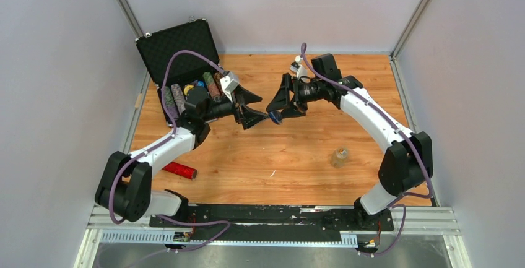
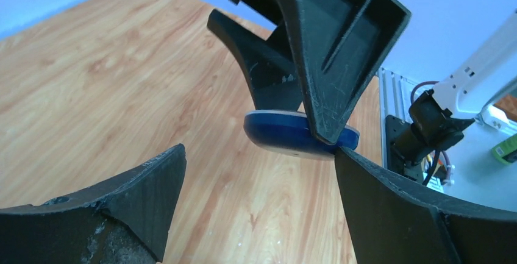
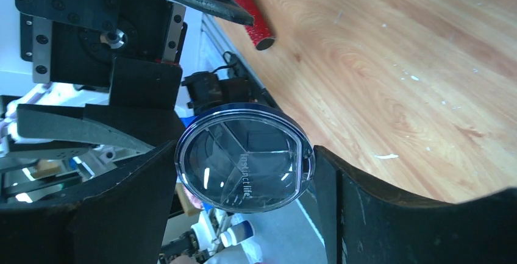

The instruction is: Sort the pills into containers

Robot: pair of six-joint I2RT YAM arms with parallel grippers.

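Table: a wood-grain board (image 1: pixel 297 169) is filling the floor of the cell, its far right part showing pale scratches and white flecks in the right wrist view.
Room: pale grey walls (image 1: pixel 49 64) are closing in the left, far and right sides, with 2 metal posts (image 1: pixel 418 9) running up the far corners.
Near edge: a black mounting plate (image 1: pixel 272 213) is lying on an aluminium rail (image 1: pixel 427 221), carrying both arm bases.
Far left: an open black poker-chip case (image 1: pixel 176 45) is standing with its lid up against the wall, rows of chips (image 1: pixel 178 98) lying in its base.
Near left: a red glittery tube (image 1: pixel 180 169) is lying on the board just beside the left arm.
Near right: a small clear bottle (image 1: pixel 338 157) is standing alone on the wood, well apart from the tube.
Right gripper (image 3: pixel 245 151): it is clamping the pill dish (image 3: pixel 241 166) by its rim, 1 finger on each side.
Pill dish: it is hanging in the air above the middle of the table, between the 2 grippers, its clear face and dark dividers turning toward the right wrist camera.
Left gripper (image 2: pixel 259 151): it is gaping wide with nothing in it, its right fingertip sitting just beside the dish's blue edge; contact cannot be told.
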